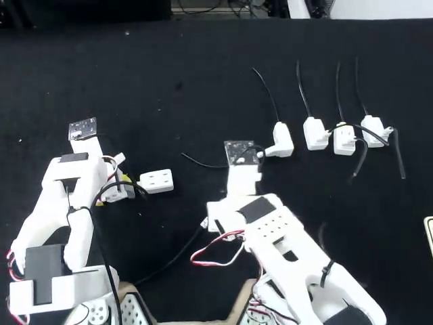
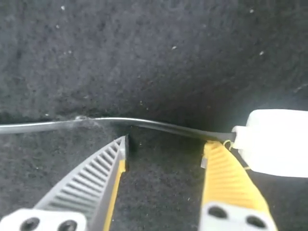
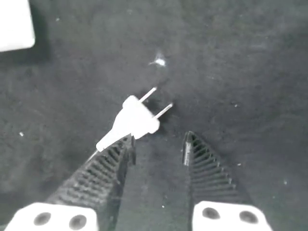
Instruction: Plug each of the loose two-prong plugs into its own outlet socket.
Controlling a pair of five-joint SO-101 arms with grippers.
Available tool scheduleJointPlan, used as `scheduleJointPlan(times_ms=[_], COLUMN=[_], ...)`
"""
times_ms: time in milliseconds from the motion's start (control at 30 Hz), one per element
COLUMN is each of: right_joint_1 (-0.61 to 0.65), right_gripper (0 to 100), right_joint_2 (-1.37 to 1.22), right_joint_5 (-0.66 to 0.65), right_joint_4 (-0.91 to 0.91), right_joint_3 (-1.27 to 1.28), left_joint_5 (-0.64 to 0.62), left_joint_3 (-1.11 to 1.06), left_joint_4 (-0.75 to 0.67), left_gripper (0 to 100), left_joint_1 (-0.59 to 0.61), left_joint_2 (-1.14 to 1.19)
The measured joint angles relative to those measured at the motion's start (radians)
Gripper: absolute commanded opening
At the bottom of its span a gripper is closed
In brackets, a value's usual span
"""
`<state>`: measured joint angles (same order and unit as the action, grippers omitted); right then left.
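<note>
First, the left hand [image 2: 163, 144] is held wide, with its two fingers well apart and nothing between them. A thin black cord [image 2: 120, 122] lies across the bench just in front of the fingertips. The white outlet socket [image 2: 276, 142] sits just beside the yellow finger [image 2: 226, 173]. In the high view this outlet socket [image 1: 155, 181] lies flat on the black bench [image 1: 169, 88] with its holes facing up, close to the tip of the left arm.

The right hand [image 3: 158, 139] is about half open and holds nothing. A loose white two-prong plug [image 3: 134, 120] lies on the bench at the tip of one dark finger [image 3: 103, 173]. It is perhaps touching it, but I cannot tell this for sure. The prongs point away from the hand, and the plug's tail end goes down beside that finger. Seen from above, the right arm stands on the side of the outlet socket that is away from the left arm. Beyond the right arm, well apart from the outlet socket, four white pieces [image 1: 314, 133] lie in a row, each with a black cord running away from it.
</note>
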<state>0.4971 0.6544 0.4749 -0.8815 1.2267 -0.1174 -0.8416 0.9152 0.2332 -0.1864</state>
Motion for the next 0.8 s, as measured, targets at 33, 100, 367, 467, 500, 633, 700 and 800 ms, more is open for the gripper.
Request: scheduleJointPlan(times_ms=[33,100,367,467,500,633,700,800], right_joint_1=[0.0,0.002,0.063,0.064,0.066,0.068,0.068,0.069], right_gripper=[16.0,16.0,16.2,16.2,16.2,16.3,16.3,16.3], right_joint_2=[0.0,0.0,-0.048,-0.15,-0.189,-0.321,-0.367,-0.419], right_joint_5=[0.0,0.009,0.123,0.127,0.127,0.127,0.127,0.127], right_joint_4=[0.0,0.02,0.12,0.143,0.143,0.123,0.121,0.11], right_joint_3=[0.0,0.0,0.0,-0.021,-0.046,-0.146,-0.181,-0.221], left_joint_5=[0.0,0.0,0.0,0.0,0.0,0.0,0.0,-0.002], left_joint_3=[-0.002,-0.002,-0.002,-0.002,-0.002,-0.002,-0.005,-0.011], left_joint_4=[-0.003,-0.005,-0.006,-0.006,-0.006,-0.006,-0.006,-0.006], left_gripper=[26,26,26,26,26,26,26,26], left_joint_1=[0.0,0.0,0.0,0.0,0.0,0.0,0.0,0.0], left_joint_2=[0.0,0.0,0.0,0.0,0.0,0.0,0.0,-0.002])
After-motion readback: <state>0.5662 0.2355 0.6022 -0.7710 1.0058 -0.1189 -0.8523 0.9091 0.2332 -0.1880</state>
